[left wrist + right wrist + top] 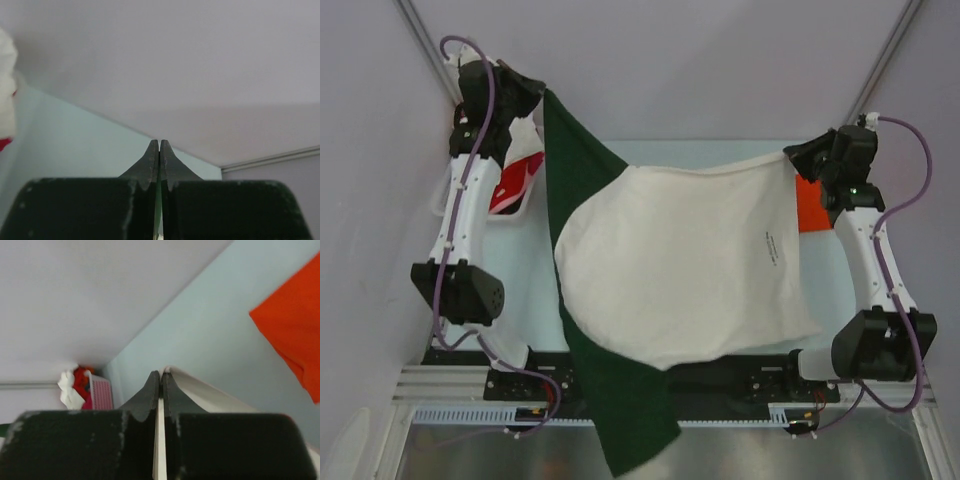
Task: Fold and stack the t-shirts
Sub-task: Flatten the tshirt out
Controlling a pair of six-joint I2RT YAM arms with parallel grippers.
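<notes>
The cream t-shirt point(690, 260) with dark green sleeves hangs stretched in the air between both arms, its small dark print at the right. My left gripper point(542, 95) is shut on its dark green sleeve point(570, 150) at the far left; a thin green strip shows between the fingers in the left wrist view point(159, 210). My right gripper point(792, 160) is shut on the cream edge point(161, 440) at the far right. The other green sleeve point(630, 420) droops over the near table edge. An orange-red t-shirt point(808, 212) lies flat under the right arm and shows in the right wrist view point(295, 335).
A pink slotted basket point(515, 185) with red and white cloth stands at the far left by the left arm; it also shows in the right wrist view point(100, 392). The pale blue table point(670, 150) shows behind the lifted shirt.
</notes>
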